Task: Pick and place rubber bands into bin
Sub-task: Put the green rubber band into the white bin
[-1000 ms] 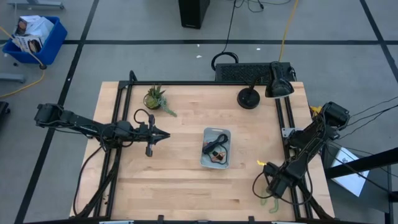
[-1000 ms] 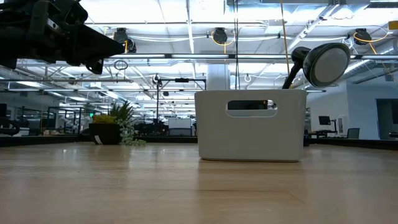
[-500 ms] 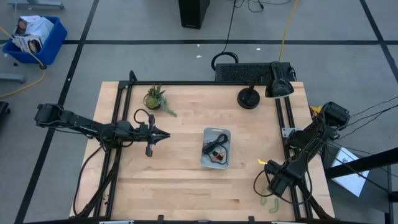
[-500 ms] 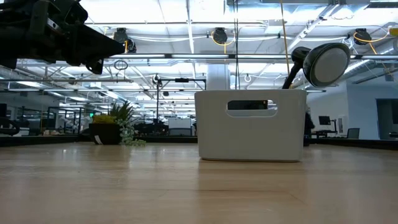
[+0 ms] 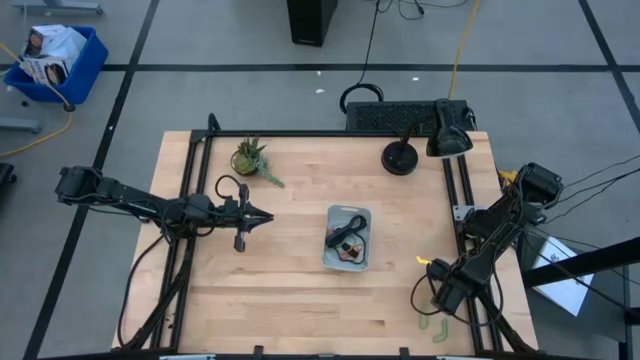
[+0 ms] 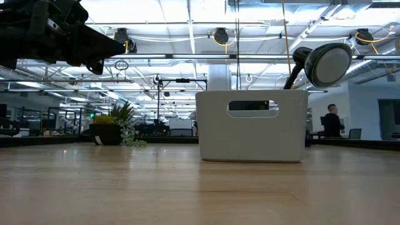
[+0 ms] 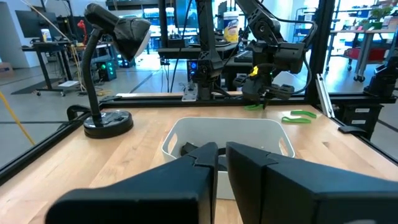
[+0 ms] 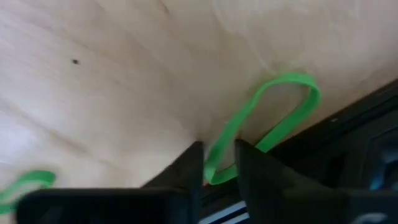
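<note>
right gripper [image 8: 217, 163] pinching down on green rubber band [image 8: 264, 121] at near-right table edge, thin loop can slip out; left gripper [image 7: 221, 152] clenched empty

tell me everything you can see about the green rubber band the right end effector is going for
The green rubber band is a thin, bright green, floppy loop, stretched into a long narrow oval and lying flat on the wooden table right at its dark edge rail. One end sits between the fingertips of the right end effector, whose jaws stand close around it. A second green band lies apart nearby.
</note>
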Motion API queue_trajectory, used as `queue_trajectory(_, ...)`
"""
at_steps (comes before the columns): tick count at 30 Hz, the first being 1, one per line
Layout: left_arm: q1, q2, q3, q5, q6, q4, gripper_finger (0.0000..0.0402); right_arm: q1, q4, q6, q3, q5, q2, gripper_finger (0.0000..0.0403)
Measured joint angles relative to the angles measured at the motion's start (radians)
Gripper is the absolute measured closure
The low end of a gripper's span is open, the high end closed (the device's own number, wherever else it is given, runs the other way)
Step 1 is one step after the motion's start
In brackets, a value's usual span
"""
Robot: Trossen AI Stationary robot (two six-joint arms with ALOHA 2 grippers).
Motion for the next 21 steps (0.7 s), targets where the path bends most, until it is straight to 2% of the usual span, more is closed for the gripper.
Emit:
queue_trajectory(3,0.0,0.0,0.0,0.0,0.0,0.0,0.036,-0.008,-0.004,-0.027,-0.001,-0.007,0.0,0.0375)
queue_trajectory(5,0.0,0.0,0.0,0.0,0.0,0.0,0.036,-0.009,-0.006,-0.058,-0.001,-0.003,0.0,0.0394)
queue_trajectory(11,0.0,0.0,0.0,0.0,0.0,0.0,0.036,-0.026,-0.057,-0.123,0.029,0.046,0.004,0.04)
queue_trajectory(21,0.0,0.0,0.0,0.0,0.0,0.0,0.036,-0.123,-0.172,-0.369,0.261,0.386,0.003,0.0402)
